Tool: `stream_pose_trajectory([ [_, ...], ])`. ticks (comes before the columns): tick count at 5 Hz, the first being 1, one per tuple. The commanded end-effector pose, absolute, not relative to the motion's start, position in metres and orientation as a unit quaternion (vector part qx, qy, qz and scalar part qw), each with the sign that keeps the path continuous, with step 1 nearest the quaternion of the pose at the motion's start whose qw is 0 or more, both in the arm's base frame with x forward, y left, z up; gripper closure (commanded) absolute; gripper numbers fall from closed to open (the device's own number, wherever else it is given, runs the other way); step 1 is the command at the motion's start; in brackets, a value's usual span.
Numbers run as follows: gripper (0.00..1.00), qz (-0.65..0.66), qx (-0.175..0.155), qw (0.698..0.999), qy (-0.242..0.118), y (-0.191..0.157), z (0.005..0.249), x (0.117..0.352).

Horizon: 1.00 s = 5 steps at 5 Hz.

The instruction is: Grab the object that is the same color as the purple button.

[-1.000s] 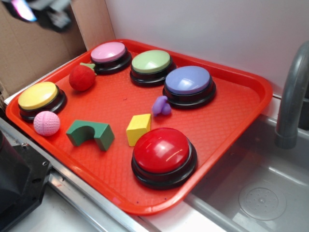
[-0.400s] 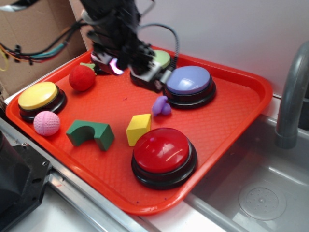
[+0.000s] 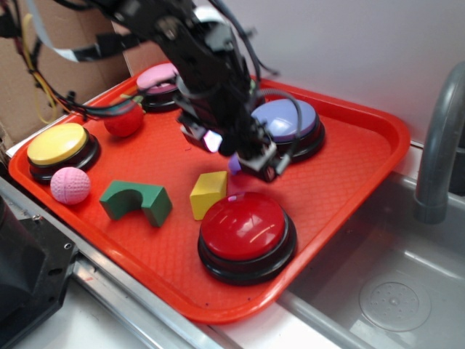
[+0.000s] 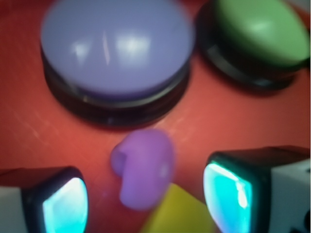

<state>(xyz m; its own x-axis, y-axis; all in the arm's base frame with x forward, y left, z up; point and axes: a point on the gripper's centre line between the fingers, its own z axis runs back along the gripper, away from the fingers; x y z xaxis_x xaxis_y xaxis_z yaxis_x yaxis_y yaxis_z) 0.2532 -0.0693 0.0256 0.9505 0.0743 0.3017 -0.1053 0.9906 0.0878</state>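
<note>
my pincer point(image 4: 146, 199) is spread wide, one finger point(image 4: 63, 204) each side of the purple toy point(image 4: 143, 167), no contact that i can see. toy lies on the red tray point(image 3: 349, 156), just in front of the purple button point(image 4: 116, 46), apart from it. in ext view arm covers most of the toy, only a sliver shows point(image 3: 234, 164). yellow block point(image 3: 208, 193) sits right beside the toy; wrist cam shows its corner point(image 4: 180, 213) overlapping the toy's lower edge, can't tell if touching. green button point(image 4: 257, 34) next to the purple one, hidden by arm in ext view. red button point(image 3: 245, 227) near front of tray. green arch block point(image 3: 136, 201), pink ball point(image 3: 70, 185), yellow button point(image 3: 57, 144) on the left. wrist img blurry.
</note>
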Motion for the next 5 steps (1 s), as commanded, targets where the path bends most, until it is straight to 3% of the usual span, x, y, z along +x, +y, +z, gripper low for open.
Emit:
stream_pose_trajectory([
  [1, 1.00, 0.066, 0.049, 0.979, -0.188, -0.062, 0.031, 0.274],
  [2, 1.00, 0.065, 0.049, 0.979, -0.189, -0.060, 0.035, 0.275],
  [3, 1.00, 0.009, 0.070, 0.988, -0.135, -0.053, 0.058, 0.278],
  [4, 1.00, 0.006, 0.041, 0.994, -0.099, -0.036, 0.097, 0.277],
  [5, 1.00, 0.020, 0.029, 0.995, -0.096, -0.012, 0.144, 0.270],
])
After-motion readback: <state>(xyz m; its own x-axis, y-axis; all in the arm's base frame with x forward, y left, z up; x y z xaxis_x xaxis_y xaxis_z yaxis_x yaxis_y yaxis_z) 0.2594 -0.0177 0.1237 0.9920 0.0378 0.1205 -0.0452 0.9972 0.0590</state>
